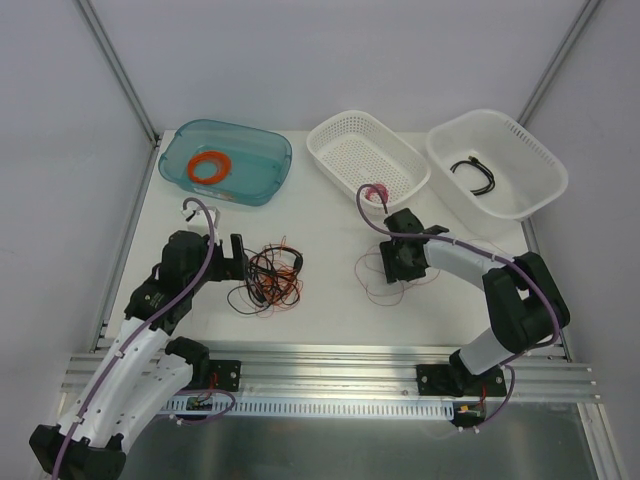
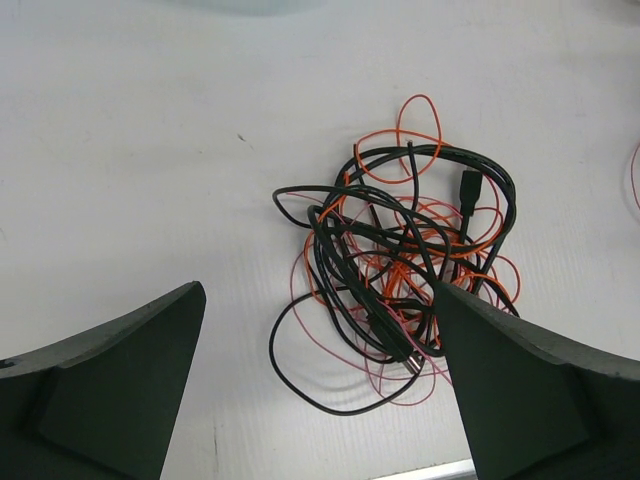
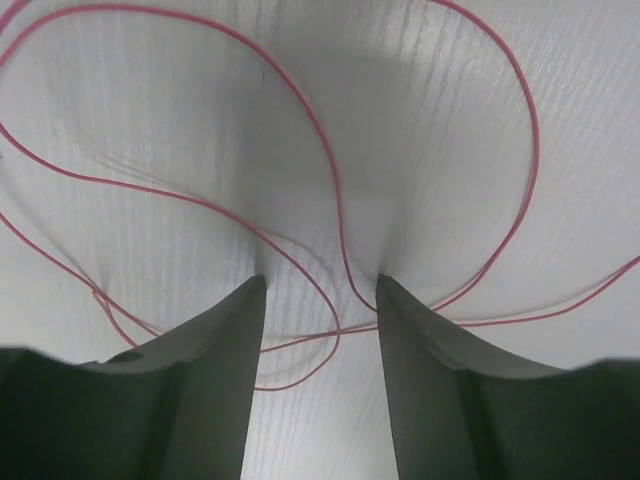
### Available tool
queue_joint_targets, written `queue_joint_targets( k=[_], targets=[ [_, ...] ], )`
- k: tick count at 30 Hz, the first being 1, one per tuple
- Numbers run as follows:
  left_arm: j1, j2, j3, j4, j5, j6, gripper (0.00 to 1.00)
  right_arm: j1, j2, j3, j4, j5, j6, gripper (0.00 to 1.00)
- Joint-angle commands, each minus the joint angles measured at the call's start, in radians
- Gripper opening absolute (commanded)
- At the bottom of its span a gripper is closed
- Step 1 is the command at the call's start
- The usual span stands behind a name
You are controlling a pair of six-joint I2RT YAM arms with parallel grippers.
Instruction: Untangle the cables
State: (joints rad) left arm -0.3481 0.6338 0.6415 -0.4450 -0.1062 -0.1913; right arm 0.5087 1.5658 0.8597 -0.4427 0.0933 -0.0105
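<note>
The right gripper (image 3: pixel 320 290) is seen lowered close to the white table (image 3: pixel 200 120), its two dark jaws held apart with a clear gap between them. A thin red cable (image 3: pixel 336 200) is laid on the table in wide, loose loops. Several of its strands are crossed within the gap and just ahead of it, and some are partly hidden behind the jaws. Whether the tips are touching the table cannot be told.

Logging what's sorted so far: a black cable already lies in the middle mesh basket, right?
No. The top external view shows the black cable lying in the far-right white bin, not the middle mesh basket.
</note>
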Motion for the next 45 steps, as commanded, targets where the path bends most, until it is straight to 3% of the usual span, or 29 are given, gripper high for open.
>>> queue_joint_targets(
  k=[1,7,11,16,23,32,41,45],
  targets=[
    [-0.009,-0.019,-0.006,0.037,-0.056,0.023,0.99,0.005,0.033,-0.021,0.029,-0.063,0.006,0.48],
    [-0.009,-0.016,-0.008,0.042,-0.052,0.024,0.99,0.033,0.011,-0.018,0.018,-0.067,0.029,0.14],
    [-0.009,-0.017,-0.008,0.042,-0.052,0.024,0.99,0.051,-0.024,0.018,-0.016,-0.06,0.027,0.01],
    [-0.009,-0.017,-0.009,0.043,-0.055,0.024,0.99,0.067,-0.108,0.12,-0.108,-0.004,0.015,0.01],
    [-0.009,-0.01,-0.008,0.043,-0.055,0.026,0.99,0.068,-0.213,0.424,-0.335,0.072,-0.048,0.01],
    [-0.009,0.003,-0.008,0.043,-0.05,0.024,0.99,0.07,-0.145,1.048,-0.459,0.054,-0.152,0.01],
    [-0.009,0.01,-0.009,0.045,-0.049,0.023,0.99,0.06,-0.012,1.308,-0.108,0.057,-0.261,0.01],
    [-0.009,0.014,-0.011,0.043,-0.038,0.021,0.99,0.025,0.048,1.317,0.079,0.046,-0.287,0.01]
  ],
)
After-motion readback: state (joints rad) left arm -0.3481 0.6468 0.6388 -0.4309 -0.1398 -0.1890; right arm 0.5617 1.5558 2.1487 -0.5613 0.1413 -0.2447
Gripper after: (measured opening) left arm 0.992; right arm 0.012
